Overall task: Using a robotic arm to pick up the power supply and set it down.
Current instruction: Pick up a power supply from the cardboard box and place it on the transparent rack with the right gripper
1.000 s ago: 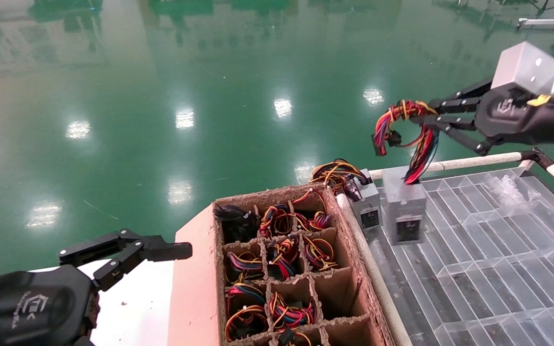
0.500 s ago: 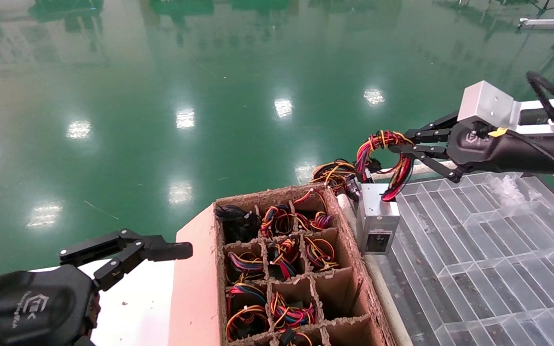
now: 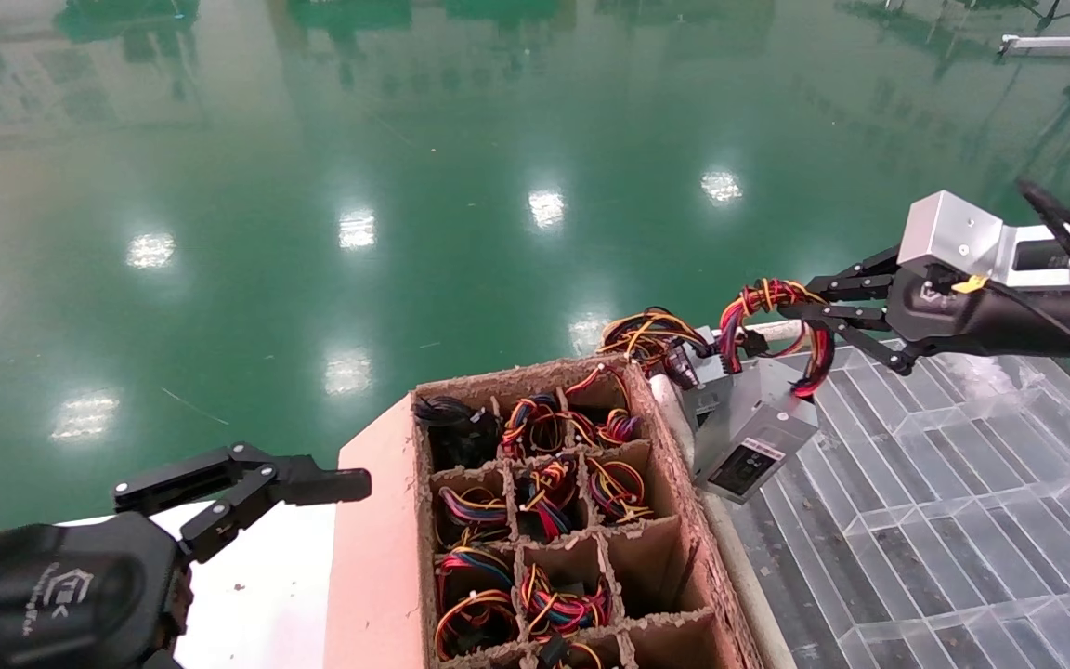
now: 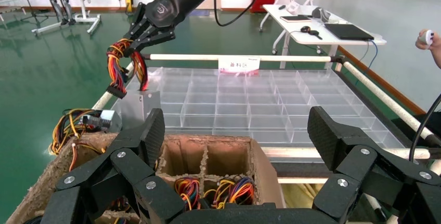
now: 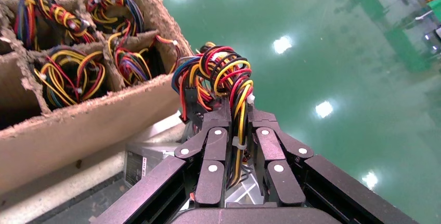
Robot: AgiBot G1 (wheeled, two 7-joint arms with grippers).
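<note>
- Right gripper (image 3: 809, 311), on the robotic arm (image 3: 1009, 297), sits at the right of the head view; its fingers are clamped on the red wire bundle (image 3: 772, 307).
- The power supply (image 3: 753, 441) hangs tilted from that bundle, at center-right, between the cardboard box (image 3: 674, 483) and the clear tray (image 3: 944, 483).
- A second grey box (image 3: 704, 376) stands just behind it.
- Left gripper (image 3: 312, 483) is idle at lower left, fingers apart.
</note>
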